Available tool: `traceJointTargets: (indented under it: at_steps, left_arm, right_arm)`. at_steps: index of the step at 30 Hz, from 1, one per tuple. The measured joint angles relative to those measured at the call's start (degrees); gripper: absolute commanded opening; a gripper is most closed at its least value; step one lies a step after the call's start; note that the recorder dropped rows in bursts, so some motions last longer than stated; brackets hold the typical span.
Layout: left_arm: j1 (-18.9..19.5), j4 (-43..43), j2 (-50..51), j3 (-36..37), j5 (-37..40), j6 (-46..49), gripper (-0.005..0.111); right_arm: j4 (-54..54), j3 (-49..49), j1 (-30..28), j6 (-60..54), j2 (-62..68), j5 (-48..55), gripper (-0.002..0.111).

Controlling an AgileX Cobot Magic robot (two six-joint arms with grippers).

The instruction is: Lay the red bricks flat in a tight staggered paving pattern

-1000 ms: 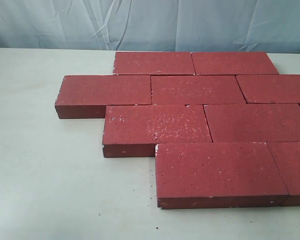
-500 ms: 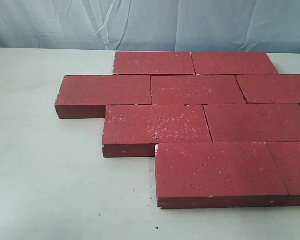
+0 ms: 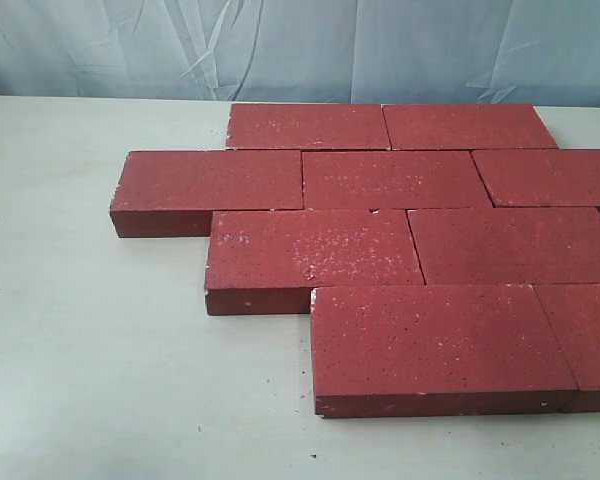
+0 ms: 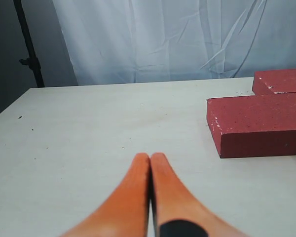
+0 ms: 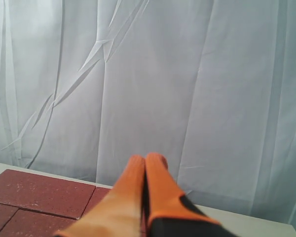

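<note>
You have the red bricks (image 3: 400,240) lying flat on the table (image 3: 90,350), filling the right half of the exterior view. They sit in 4 rows: 2 at the back, then 3, then 2, then 2 at the front. Each row is shifted sideways against the row behind it, so the end joints do not line up. The tops look level and neighbours touch, with the seams showing only as thin dark lines. The right-hand bricks of the second and front rows run off the edge of the frame. The outermost brick (image 3: 215,185) of the second row reaches furthest left, its end face bare.

Your left tool (image 4: 150,158) has its 2 orange fingers pressed together with nothing between them. It points across bare table, well apart from the nearest brick end (image 4: 259,126). The tips are well clear of the table top.

Your right tool (image 5: 146,159) is likewise closed up on nothing. It points at the pale curtain (image 5: 212,74), with the far bricks (image 5: 42,190) low in its view.
</note>
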Motion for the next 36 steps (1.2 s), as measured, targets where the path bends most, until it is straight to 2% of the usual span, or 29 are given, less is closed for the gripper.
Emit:
traceJointTargets:
  at_steps: [17, 22, 32, 36]
  left_arm:
    - [0.0, 0.0, 0.0, 0.0, 0.0, 0.0, 0.0]
    - [0.0, 0.0, 0.0, 0.0, 0.0, 0.0, 0.0]
    - [0.0, 0.0, 0.0, 0.0, 0.0, 0.0, 0.0]
    - [0.0, 0.0, 0.0, 0.0, 0.0, 0.0, 0.0]
  right_arm:
    - [0.0, 0.0, -0.03, 0.0, -0.26, 0.0, -0.001]
    - [0.0, 0.0, -2.94, 0.0, -3.66, 3.05, -0.001]
    - [0.0, 0.0, -8.57, 0.0, -12.94, 17.08, -0.001]
    - [-0.11, 1.48, -10.44, 0.0, -14.82, 16.96, -0.001]
